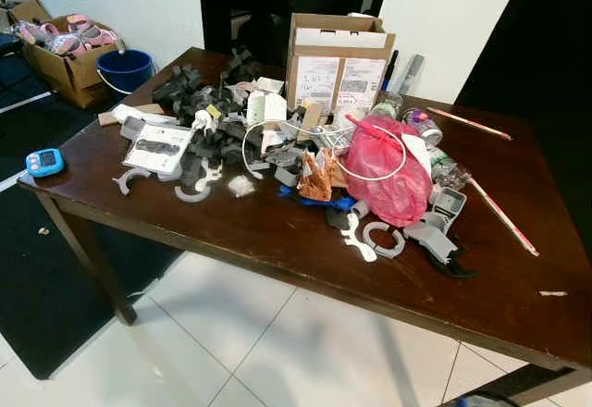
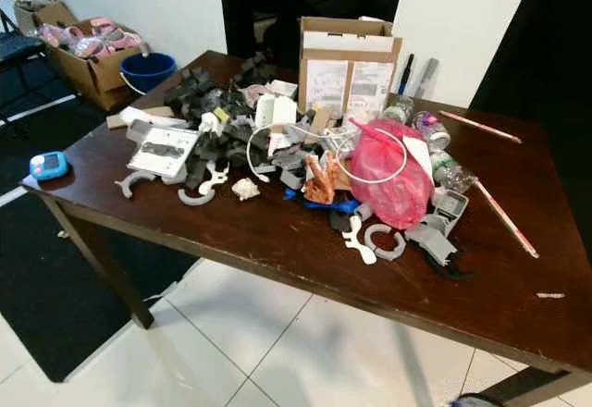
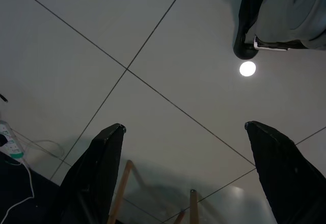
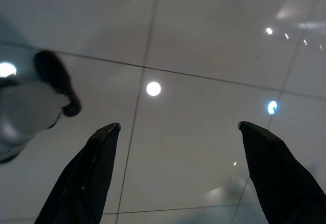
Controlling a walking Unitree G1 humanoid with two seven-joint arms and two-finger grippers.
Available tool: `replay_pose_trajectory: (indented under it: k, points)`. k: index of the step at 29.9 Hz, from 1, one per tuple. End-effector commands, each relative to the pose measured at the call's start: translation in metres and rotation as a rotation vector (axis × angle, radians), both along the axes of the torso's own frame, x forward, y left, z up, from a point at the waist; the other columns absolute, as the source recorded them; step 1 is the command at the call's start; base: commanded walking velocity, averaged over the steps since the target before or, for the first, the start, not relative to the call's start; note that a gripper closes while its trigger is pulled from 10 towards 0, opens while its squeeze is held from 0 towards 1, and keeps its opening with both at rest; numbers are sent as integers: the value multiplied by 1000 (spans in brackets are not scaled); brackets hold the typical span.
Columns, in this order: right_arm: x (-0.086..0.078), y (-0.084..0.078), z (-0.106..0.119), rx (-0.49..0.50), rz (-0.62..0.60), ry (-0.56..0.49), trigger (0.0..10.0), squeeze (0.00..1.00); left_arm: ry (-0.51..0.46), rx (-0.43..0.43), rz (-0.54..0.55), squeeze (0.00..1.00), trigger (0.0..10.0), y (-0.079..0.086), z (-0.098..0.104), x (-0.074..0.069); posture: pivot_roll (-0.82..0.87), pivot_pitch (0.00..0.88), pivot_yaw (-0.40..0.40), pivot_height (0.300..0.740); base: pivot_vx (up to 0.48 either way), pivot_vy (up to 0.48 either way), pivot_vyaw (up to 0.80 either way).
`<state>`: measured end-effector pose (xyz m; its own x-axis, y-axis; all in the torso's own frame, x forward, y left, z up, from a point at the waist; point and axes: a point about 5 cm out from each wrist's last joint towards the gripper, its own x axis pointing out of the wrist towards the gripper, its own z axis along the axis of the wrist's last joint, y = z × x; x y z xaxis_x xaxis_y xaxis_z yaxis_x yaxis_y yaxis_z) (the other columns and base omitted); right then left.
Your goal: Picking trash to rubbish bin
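Observation:
A dark wooden table (image 1: 277,240) carries a heap of trash: a pink plastic bag (image 1: 388,166), an orange wrapper (image 1: 317,178), a crumpled white tissue (image 1: 240,185), grey and white plastic clips (image 1: 370,236), black foam pieces (image 1: 190,88) and a white leaflet (image 1: 159,146). A blue bucket (image 1: 125,69) stands on the floor beyond the table's far left corner. My left gripper (image 3: 184,128) hangs open over the pale floor tiles, with nothing between its fingers. My right gripper (image 4: 178,126) is likewise open above the tiles, holding nothing.
An open cardboard box (image 1: 335,65) stands at the table's back edge. A blue timer (image 1: 43,161) lies on the left corner, two thin sticks (image 1: 504,217) on the right. A carton of pink items (image 1: 69,51) sits by the wall. A dark mat (image 1: 46,296) covers the floor at left.

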<state>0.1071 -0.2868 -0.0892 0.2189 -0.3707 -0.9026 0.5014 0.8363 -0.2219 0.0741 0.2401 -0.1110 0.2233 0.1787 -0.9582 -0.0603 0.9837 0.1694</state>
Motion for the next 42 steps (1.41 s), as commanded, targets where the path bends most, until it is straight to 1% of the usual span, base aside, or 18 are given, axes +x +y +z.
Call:
replay_pose_trajectory:
  k: [1,2,4,5,8,9,12,13,16,17,21,24,27,30,33,35,39,42]
  points:
    - [-13,-19,4,-38,-115,11,10000,0,11,21,29,0,10000,5,0,-9,136,82,-64,740,0,0,0]
    - [-13,-19,4,-38,-115,11,10000,0,11,21,29,0,10000,5,0,-9,136,82,-64,740,0,0,0]
    - [-25,-42,13,-97,-226,11,10000,0,-1,45,62,0,10000,13,2,-9,134,87,-64,740,0,0,0]
    - [-25,-42,13,-97,-226,11,10000,0,-1,45,62,0,10000,13,2,-9,134,87,-64,740,0,0,0]
    - [-39,-73,28,-207,-420,-15,10000,0,-27,68,96,0,10000,23,5,-6,133,90,-61,740,0,0,0]
    - [-39,-73,28,-207,-420,-15,10000,0,-27,68,96,0,10000,23,5,-6,133,90,-61,740,0,0,0]
    - [-48,-108,52,-344,-590,-61,10000,0,-56,73,96,0,10000,28,8,0,127,90,-55,740,0,0,0]
    - [-48,-108,52,-344,-590,-61,10000,0,-56,73,96,0,10000,28,8,0,127,90,-55,740,0,0,0]
    - [-42,-138,80,-466,-677,-146,10000,0,-119,-3,59,0,10000,19,8,12,126,84,-51,740,0,0,0]
    - [-42,-138,80,-466,-677,-146,10000,0,-119,-3,59,0,10000,19,8,12,126,84,-51,740,0,0,0]
    - [-34,-167,114,-567,-746,-257,10000,0,-155,-24,55,0,10000,14,9,19,127,80,-55,740,0,0,0]
    - [-22,-177,129,-598,-694,-288,10000,0,-192,-20,64,0,10000,15,11,27,127,80,-59,740,0,0,0]
    - [-7,-169,124,-571,-561,-237,10000,0,-245,-15,86,0,10000,18,16,40,134,76,-72,740,0,0,0]
    - [-4,-161,115,-533,-546,-215,10000,0,-269,-18,92,0,10000,19,18,46,141,76,-76,740,0,0,0]
    - [-6,-130,81,-398,-591,-168,10000,0,-372,-61,66,0,10000,17,28,71,149,75,-76,740,0,0,0]
    - [-7,-123,75,-377,-579,-151,10000,0,-395,-74,52,0,10000,16,30,77,148,75,-76,740,0,0,0]
    - [-11,-79,39,-197,-352,-45,10000,0,-510,-67,-85,0,10000,14,47,111,150,78,-74,740,0,0,0]
    - [-13,-63,27,-145,-266,-3,10000,0,-545,-65,-128,0,10000,13,53,121,150,78,-74,740,0,0,0]
